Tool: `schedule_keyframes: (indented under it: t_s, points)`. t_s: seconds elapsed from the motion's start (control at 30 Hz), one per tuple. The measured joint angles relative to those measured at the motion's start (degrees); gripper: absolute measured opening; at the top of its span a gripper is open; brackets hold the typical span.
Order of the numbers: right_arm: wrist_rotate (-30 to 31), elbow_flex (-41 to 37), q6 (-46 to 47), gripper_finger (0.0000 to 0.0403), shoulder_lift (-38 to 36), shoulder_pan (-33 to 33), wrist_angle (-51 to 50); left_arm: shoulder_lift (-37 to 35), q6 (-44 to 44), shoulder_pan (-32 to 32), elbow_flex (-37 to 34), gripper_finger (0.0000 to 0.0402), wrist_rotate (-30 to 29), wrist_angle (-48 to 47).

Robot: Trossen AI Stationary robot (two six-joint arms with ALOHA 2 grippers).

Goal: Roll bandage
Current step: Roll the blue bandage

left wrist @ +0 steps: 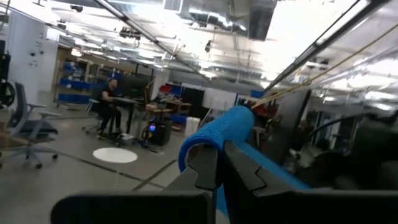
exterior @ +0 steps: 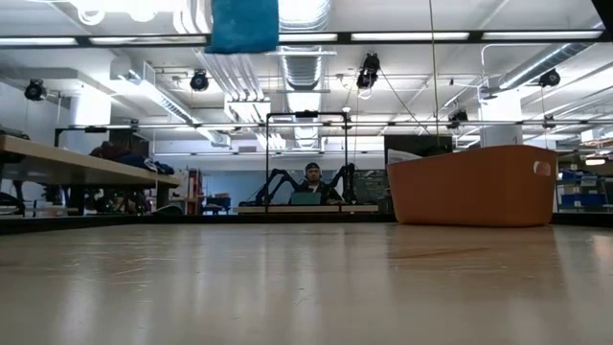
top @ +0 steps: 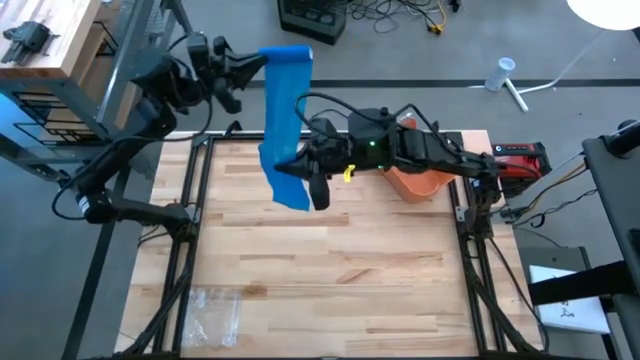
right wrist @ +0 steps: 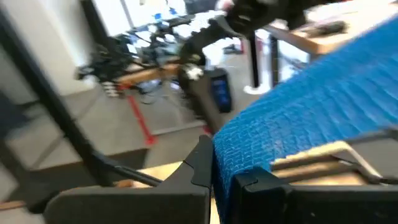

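Long blue woven elastic bandage (top: 284, 120) is stretched in the air above the far part of the light wooden tabletop (top: 330, 260), held between both arms. Left gripper (top: 258, 62) is clenched on the strip's far end, raised beyond the tabletop's far edge; left wrist view shows the bandage's rolled end pinched between the closed fingertips (left wrist: 205, 168). Right gripper (top: 300, 172) is clenched on the near end, above the tabletop near its far-left area; right wrist view shows the textured blue fabric (right wrist: 292, 137) pinched between its 2 fingers (right wrist: 202, 162).

Low view: only the bandage's lower portion (exterior: 244, 25) shows at the upper edge, clear of the tabletop.

Orange plastic tub (exterior: 474, 185) stands at the far right of the tabletop, partly under the right arm. Clear plastic bag (top: 215, 310) lies at the near-left corner.

1 person (exterior: 311, 180) is seated in the room behind.
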Motion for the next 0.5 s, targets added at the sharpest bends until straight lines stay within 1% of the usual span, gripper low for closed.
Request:
schedule_keyframes:
  t_s: [0.1, 0.17, 0.37, 0.5]
  points:
    - [-3.6, 0.0, 2.0, 0.0002, -0.1, 0.8, 3.0, 1.3, 2.1, 0.5, 0.0, 0.0002, 0.0, 0.0]
    - [-4.7, 0.0, 3.0, 0.0002, -0.3, 1.3, 4.9, 1.9, 2.8, 0.5, 0.0, 0.0002, 0.0, -0.5]
    - [-4.8, 0.0, 3.0, 0.0002, -2.0, 2.0, 6.4, 2.4, 4.8, 0.5, 0.0, 0.0002, 0.3, -3.7]
    - [-4.4, 0.1, 2.7, 0.0003, -3.0, 1.7, 3.7, 0.2, 4.7, 0.5, 0.0, 0.0002, 0.5, -1.3]
